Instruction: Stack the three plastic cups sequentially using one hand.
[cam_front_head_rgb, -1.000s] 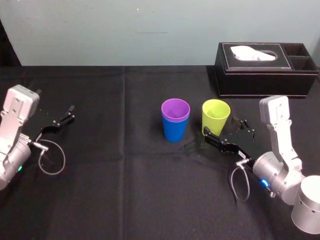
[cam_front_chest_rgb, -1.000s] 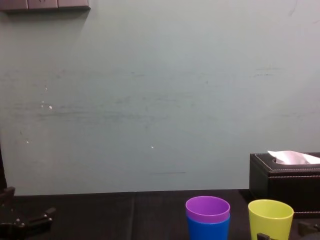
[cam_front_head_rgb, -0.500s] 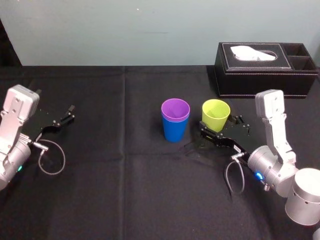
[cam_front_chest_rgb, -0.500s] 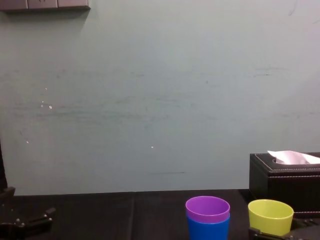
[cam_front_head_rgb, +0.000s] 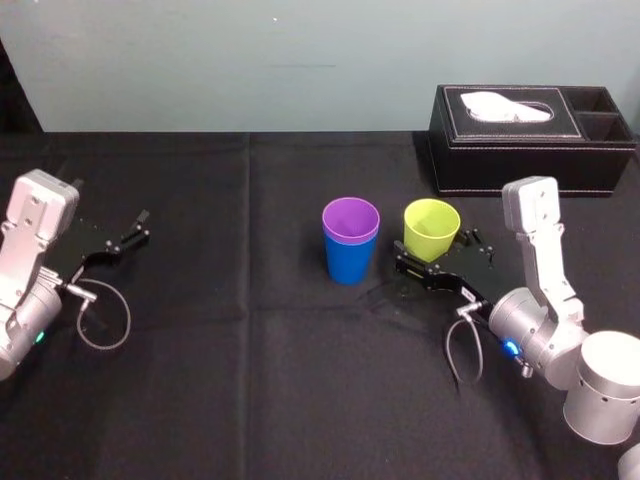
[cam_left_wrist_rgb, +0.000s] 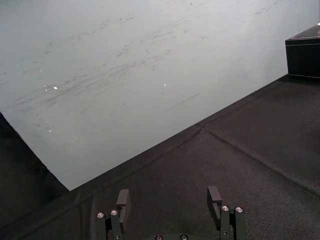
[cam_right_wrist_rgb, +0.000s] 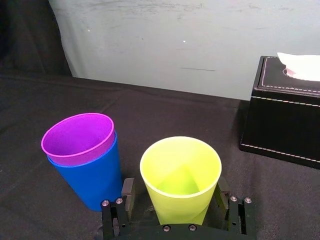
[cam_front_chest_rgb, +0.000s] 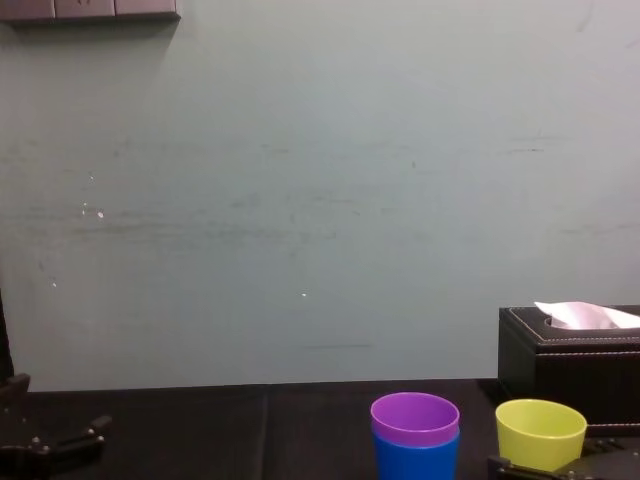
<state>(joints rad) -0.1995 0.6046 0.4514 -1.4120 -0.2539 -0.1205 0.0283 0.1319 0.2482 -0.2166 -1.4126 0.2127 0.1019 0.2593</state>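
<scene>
Between the wide-spread jaws of our right gripper (cam_front_head_rgb: 437, 252) now stands the yellow-green cup (cam_front_head_rgb: 431, 226). Over the last second we have slid forward until one finger flanks each side of its lower wall, with nothing gripped yet. Close by at nine o'clock, the purple cup (cam_front_head_rgb: 351, 217) sits nested in the blue cup (cam_front_head_rgb: 350, 262). We judge that only this last cup remains to stack. Far out at nine o'clock, our left gripper (cam_left_wrist_rgb: 169, 196) sits parked, fingers apart.
</scene>
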